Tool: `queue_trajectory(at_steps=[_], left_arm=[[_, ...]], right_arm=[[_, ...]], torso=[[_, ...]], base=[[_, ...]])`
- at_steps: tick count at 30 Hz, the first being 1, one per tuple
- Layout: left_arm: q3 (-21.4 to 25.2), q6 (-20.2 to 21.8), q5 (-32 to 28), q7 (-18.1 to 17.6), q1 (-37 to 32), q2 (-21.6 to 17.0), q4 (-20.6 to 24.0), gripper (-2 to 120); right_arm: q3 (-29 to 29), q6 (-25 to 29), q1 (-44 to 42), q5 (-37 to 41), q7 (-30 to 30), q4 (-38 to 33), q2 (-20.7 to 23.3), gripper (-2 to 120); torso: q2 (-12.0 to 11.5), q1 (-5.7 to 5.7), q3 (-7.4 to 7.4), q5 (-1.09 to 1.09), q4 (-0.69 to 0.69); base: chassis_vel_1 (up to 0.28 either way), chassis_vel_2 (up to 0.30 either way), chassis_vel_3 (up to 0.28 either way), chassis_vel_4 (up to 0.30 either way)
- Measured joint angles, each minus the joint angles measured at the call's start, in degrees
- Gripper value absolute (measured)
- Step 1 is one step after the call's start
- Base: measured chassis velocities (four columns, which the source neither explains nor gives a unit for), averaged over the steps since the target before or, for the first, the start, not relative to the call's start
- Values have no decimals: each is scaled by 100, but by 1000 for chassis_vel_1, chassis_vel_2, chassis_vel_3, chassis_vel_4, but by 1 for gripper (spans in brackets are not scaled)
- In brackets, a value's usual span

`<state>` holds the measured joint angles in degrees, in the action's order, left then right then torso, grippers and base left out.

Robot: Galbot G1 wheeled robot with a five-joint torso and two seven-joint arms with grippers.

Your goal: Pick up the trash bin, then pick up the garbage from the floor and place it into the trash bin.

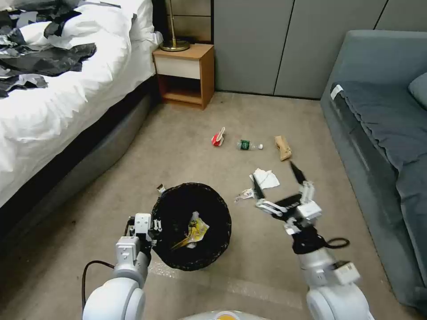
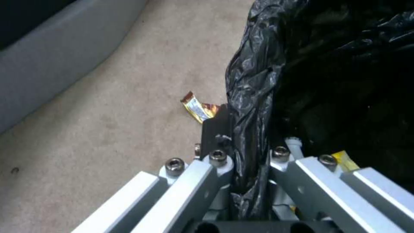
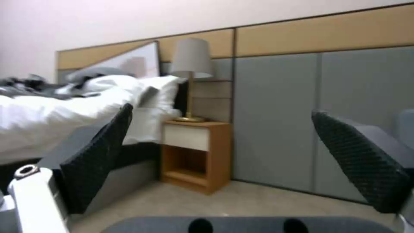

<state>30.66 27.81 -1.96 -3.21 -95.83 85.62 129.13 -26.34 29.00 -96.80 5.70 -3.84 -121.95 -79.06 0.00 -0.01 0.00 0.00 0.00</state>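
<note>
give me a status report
Left gripper shut on trash bin rim. Right gripper open, empty, above tissue. Bottle on floor. Nothing blocking.

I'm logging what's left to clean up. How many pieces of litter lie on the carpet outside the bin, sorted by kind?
Plastic bottle: 1
Snack wrappers, red, gold, clear: 3
Brown paper bag: 1
White tissue: 1
Total: 6

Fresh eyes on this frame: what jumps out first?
The trash bin, black-lined with yellow wrappers inside, sits front and centre, the left claw clamped on its rim. The right claw hangs wide open above crumpled tissue, with a bottle and red wrapper beyond.
</note>
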Motion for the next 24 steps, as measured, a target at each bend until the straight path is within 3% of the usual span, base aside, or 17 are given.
queue_trajectory(at_steps=[9,24], left_arm=[[82,-2,-69,1,20,-5,74,0],[76,-1,-64,4,26,3,100,0]], right_arm=[[-239,391,-462,-220,83,585,-428,100],[-313,200,-339,-311,156,660,-438,100]], torso=[[0,0,0,0,0],[0,0,0,0,-1]], base=[[0,0,0,0],[0,0,0,0]])
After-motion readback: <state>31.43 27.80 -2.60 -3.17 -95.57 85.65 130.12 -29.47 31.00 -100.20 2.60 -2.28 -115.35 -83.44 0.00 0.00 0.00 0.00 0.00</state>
